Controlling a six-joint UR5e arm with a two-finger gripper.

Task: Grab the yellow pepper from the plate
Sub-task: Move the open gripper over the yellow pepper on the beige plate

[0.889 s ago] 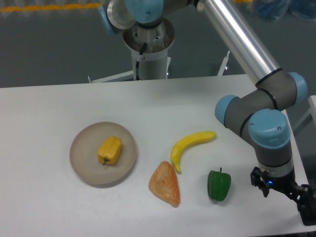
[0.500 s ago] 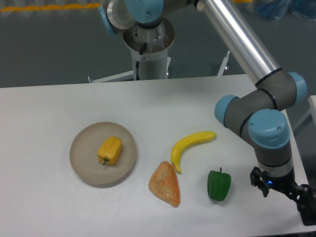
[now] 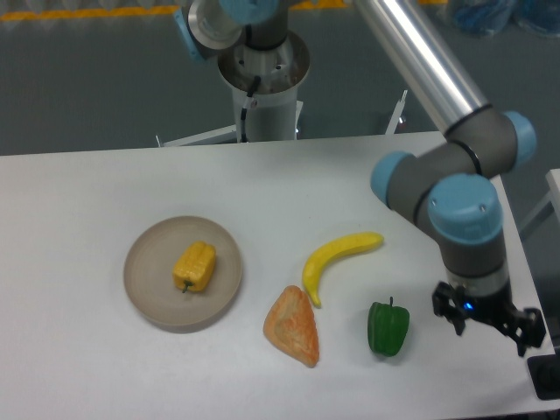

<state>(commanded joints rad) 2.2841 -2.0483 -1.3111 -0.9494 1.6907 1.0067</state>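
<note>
**Camera view: yellow pepper on the plate, pincer far off to the right**

From my seat at the remote station, I see the yellow pepper (image 3: 194, 267) lying on its side near the middle of the plate (image 3: 147, 289), its ridges running roughly near-to-far and its short dark stem pointing toward the near edge. The plate sits on the left half of the white tabletop (image 3: 79, 201), and nothing else is on it.

To the right of the plate, well apart from it, lies a curved yellow banana (image 3: 336, 259). Just nearer than the banana's lower tip rests an orange-brown, wedge-shaped piece that looks like bread or a pastry (image 3: 293, 326); I cannot name it more closely. Right of that lies a green pepper (image 3: 388, 327) with its stem toward the far edge.

My arm reaches in from the far side, its silver tube (image 3: 420, 61) slanting down to the grey and blue wrist joints (image 3: 461, 214) over the right end of the tabletop. The pincer (image 3: 486, 318) hangs below the wrist, just to the right of the green pepper and well apart from the yellow pepper and the plate. I see dark fingers (image 3: 444, 306) spread out to either side with a small blue light between them, and nothing is held there, so I read it as released. Whether its tips touch the tabletop I cannot tell.
</note>
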